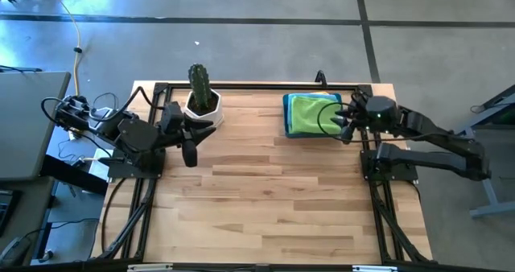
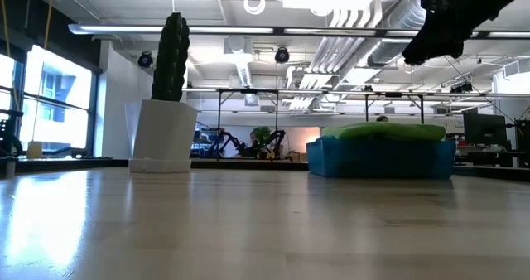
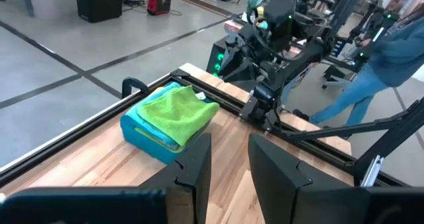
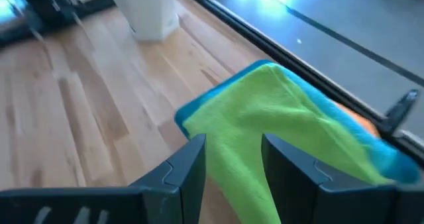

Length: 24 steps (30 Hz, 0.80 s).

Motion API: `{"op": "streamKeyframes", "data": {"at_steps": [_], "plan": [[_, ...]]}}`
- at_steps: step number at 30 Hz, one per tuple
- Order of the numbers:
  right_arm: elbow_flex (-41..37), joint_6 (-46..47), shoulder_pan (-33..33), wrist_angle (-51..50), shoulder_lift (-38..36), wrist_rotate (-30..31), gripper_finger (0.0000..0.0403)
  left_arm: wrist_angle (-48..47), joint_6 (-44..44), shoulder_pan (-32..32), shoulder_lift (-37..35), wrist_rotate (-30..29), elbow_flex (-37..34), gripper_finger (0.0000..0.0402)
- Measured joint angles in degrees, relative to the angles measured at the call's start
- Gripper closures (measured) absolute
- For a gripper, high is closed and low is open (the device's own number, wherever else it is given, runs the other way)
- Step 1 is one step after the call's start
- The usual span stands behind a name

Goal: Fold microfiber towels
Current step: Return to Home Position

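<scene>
One rigid blue bin (image 1: 286,121) at 1 o'clock, one soft lime towel (image 1: 312,113) mounded on top, perhaps orange beneath. Right gripper (image 4: 233,148) above, fingers parted, empty; left gripper (image 3: 230,144) at 10 o'clock, likewise.

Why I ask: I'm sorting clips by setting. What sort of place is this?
Probably a robotics lab or workshop in an industrial hall: exposed ceiling ducts, a concrete floor, and what look like other robot arms beyond the wooden table.
</scene>
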Motion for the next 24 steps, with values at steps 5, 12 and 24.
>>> {"op": "streamKeyframes", "data": {"at_steps": [5,12,24], "plan": [[-9.4,5.27,2.26,10.01,-5.31,-0.24,0.0263,-0.59,0.0,0.02,0.04,-1.21,0.0,0.0312],[-17.94,8.67,3.95,21.08,-9.12,-0.24,0.0263,-0.81,0.05,0.53,0.04,-5.0,0.0,0.0312],[-18.66,3.5,3.93,21.12,-9.46,0.51,0.0263,-0.8,-0.49,4.66,0.6,-4.31,0.0,0.0312]]}}
